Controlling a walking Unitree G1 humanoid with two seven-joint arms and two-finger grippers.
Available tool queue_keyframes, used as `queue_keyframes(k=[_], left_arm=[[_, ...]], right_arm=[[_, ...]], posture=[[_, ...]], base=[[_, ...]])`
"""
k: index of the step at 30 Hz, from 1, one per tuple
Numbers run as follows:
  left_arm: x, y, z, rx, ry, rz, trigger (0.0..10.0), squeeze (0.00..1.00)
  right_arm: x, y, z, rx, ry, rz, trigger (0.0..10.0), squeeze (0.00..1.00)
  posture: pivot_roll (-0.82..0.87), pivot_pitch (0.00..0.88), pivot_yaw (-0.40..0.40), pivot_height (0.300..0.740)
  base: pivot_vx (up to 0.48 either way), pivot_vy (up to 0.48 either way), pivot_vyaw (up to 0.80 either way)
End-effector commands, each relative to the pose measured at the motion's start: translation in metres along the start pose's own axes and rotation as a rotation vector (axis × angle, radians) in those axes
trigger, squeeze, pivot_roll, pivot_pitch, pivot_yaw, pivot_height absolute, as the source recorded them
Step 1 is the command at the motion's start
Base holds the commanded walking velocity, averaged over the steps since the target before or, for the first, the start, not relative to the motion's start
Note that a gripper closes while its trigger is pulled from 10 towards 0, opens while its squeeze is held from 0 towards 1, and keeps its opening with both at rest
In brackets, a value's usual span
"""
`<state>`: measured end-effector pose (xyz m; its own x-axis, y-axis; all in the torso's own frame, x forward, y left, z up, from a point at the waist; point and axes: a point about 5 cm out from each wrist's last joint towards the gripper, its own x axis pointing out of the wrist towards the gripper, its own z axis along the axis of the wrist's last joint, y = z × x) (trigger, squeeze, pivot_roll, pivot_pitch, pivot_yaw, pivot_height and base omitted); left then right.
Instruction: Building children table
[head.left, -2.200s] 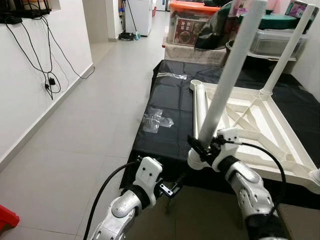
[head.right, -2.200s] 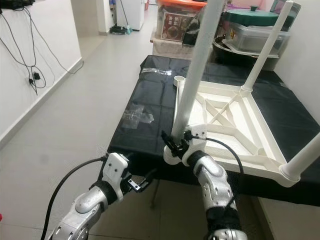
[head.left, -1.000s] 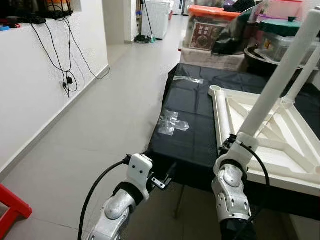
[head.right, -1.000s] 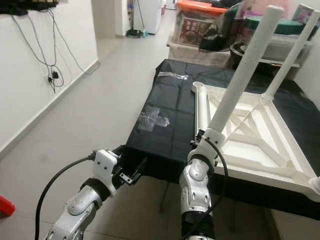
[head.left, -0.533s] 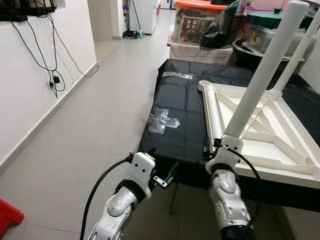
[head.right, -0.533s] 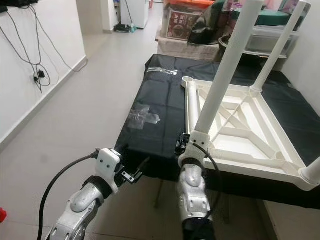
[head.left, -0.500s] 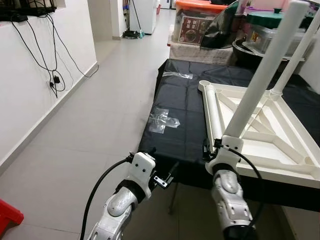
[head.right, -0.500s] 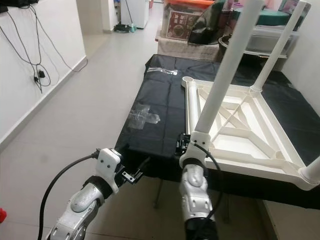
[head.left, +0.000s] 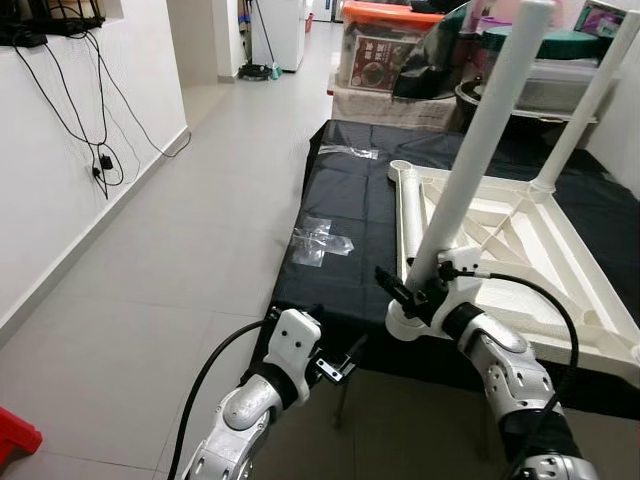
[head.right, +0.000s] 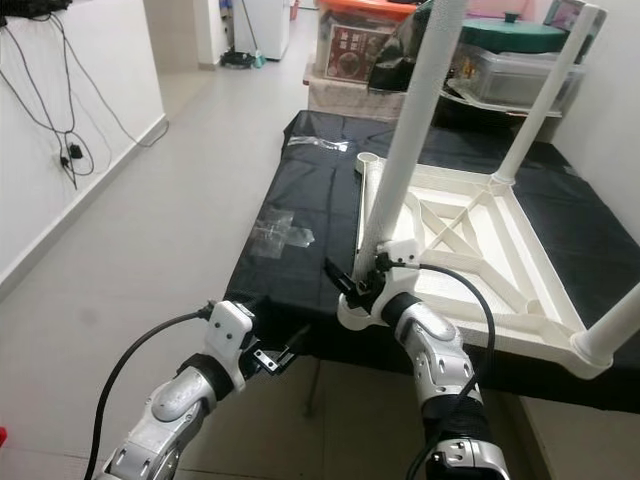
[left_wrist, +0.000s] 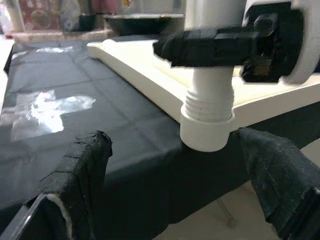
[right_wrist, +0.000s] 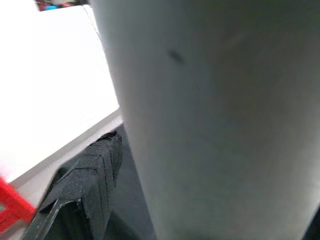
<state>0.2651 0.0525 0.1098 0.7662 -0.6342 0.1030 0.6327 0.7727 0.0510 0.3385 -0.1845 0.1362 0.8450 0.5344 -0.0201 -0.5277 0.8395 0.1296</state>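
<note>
A white children's table frame (head.left: 408, 215) lies upside down on a black-covered surface (head.left: 345, 225). One white leg (head.left: 582, 105) stands up at its far corner, and another corner leg (head.right: 612, 335) shows at the near right. My right gripper (head.left: 405, 296) is shut on a loose white leg (head.left: 482, 150), low on it, and holds it tilted. The leg's threaded end (left_wrist: 207, 116) sits in the socket at the frame's near-left corner, over the cloth's front edge. My left gripper (head.left: 346, 362) is open, low in front of that edge, and its fingers (left_wrist: 82, 175) frame the threaded end.
Clear tape patches (head.left: 320, 240) lie on the black cloth. Storage boxes (head.left: 385, 45) and a dark tub stand behind the surface. A white wall with hanging cables (head.left: 100, 150) runs along the left, with open tiled floor (head.left: 180, 260) between. A red object (head.left: 12, 435) sits on the floor at the lower left.
My right forearm has swung out to the right and its wrist has turned, still holding the leg. The leg leans less. The left gripper stays where it was. The camera has shifted slightly.
</note>
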Motion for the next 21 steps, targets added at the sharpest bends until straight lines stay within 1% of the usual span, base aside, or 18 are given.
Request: queue_keyframes(k=[1,3,4,5,6,7,8,10,11,13,14,15,16,17,18,19,20,21], left_arm=[[0.002,-0.002,-0.002,0.001,0.003,-0.016,10.0,0.00],[0.002,-0.002,-0.002,0.001,0.003,-0.016,10.0,0.00],[0.003,-0.002,-0.004,0.001,0.005,-0.021,10.0,0.00],[0.003,-0.002,-0.004,0.001,0.005,-0.021,10.0,0.00],[0.004,-0.002,-0.004,0.007,0.001,-0.024,10.0,0.00],[0.004,-0.002,-0.004,0.007,0.001,-0.024,10.0,0.00],[0.004,-0.002,-0.004,0.010,-0.002,-0.022,10.0,0.00],[0.004,-0.002,-0.004,0.010,-0.002,-0.022,10.0,0.00],[0.005,-0.002,-0.004,0.012,-0.004,-0.022,10.0,0.00],[0.005,-0.001,-0.004,0.013,-0.005,-0.022,10.0,0.00],[0.006,-0.001,-0.004,0.016,-0.007,-0.023,10.0,0.00],[0.006,0.000,-0.003,0.018,-0.007,-0.023,10.0,0.00],[0.006,0.000,-0.003,0.018,-0.007,-0.023,10.0,0.00],[0.007,0.001,-0.003,0.019,-0.008,-0.023,10.0,0.00],[0.007,0.001,-0.003,0.019,-0.008,-0.023,10.0,0.00],[0.007,0.001,-0.003,0.021,-0.008,-0.023,10.0,0.00],[0.007,0.001,-0.003,0.022,-0.008,-0.024,10.0,0.00],[0.007,0.001,-0.003,0.022,-0.008,-0.024,10.0,0.00]], right_arm=[[0.007,0.010,-0.003,0.008,0.032,0.125,10.0,0.00],[0.007,0.010,-0.003,0.008,0.032,0.125,10.0,0.00],[0.010,0.014,-0.004,0.019,0.050,0.207,10.0,0.00],[0.010,0.014,-0.004,0.019,0.050,0.207,10.0,0.00],[0.014,0.015,-0.006,0.019,0.059,0.240,4.1,0.00],[0.014,0.015,-0.006,0.019,0.059,0.240,4.1,0.00],[0.017,0.015,-0.007,0.026,0.057,0.224,0.0,0.00],[0.017,0.015,-0.007,0.026,0.057,0.224,0.0,0.00],[0.020,0.014,-0.009,0.049,0.042,0.181,0.0,0.00],[0.021,0.014,-0.010,0.049,0.024,0.141,0.0,0.00],[0.022,0.009,-0.012,0.036,0.020,0.024,0.0,0.00],[0.021,0.000,-0.014,0.040,0.024,-0.155,0.0,0.00],[0.021,0.000,-0.014,0.040,0.024,-0.155,0.0,0.00],[0.019,-0.006,-0.016,0.043,0.030,-0.278,0.0,0.00],[0.019,-0.006,-0.016,0.043,0.030,-0.278,0.0,0.00],[0.013,-0.013,-0.019,0.043,0.041,-0.433,0.0,0.00],[0.004,-0.021,-0.023,0.081,0.040,-0.638,0.0,0.00],[0.004,-0.021,-0.023,0.081,0.040,-0.638,0.0,0.00]], posture=[[0.11,0.000,-0.089,0.740],[0.11,0.000,-0.089,0.740],[0.12,0.000,-0.088,0.740],[0.12,0.000,-0.088,0.740],[0.12,0.000,-0.090,0.740],[0.12,0.000,-0.090,0.740],[0.12,0.000,-0.092,0.740],[0.12,0.000,-0.092,0.740],[0.12,0.000,-0.092,0.740],[0.11,0.000,-0.086,0.740],[0.11,0.000,-0.081,0.740],[0.11,0.000,-0.079,0.740],[0.11,0.000,-0.079,0.740],[0.11,0.000,-0.079,0.740],[0.11,0.000,-0.079,0.740],[0.11,0.000,-0.077,0.740],[0.10,0.000,-0.073,0.740],[0.10,0.000,-0.073,0.740]], base=[[0.000,0.000,0.00],[0.000,0.000,0.00],[0.000,0.000,0.00],[0.000,0.000,0.00],[0.000,0.000,0.00],[0.000,0.000,0.00],[0.000,0.000,0.00],[0.000,0.000,0.00],[0.000,0.000,0.00],[0.000,0.000,0.00],[0.000,0.000,0.00],[0.000,0.000,0.00],[0.000,0.000,0.00],[0.000,0.000,0.00],[0.000,0.000,0.00],[0.000,0.000,0.00],[0.000,0.000,0.00],[0.000,0.000,0.00]])
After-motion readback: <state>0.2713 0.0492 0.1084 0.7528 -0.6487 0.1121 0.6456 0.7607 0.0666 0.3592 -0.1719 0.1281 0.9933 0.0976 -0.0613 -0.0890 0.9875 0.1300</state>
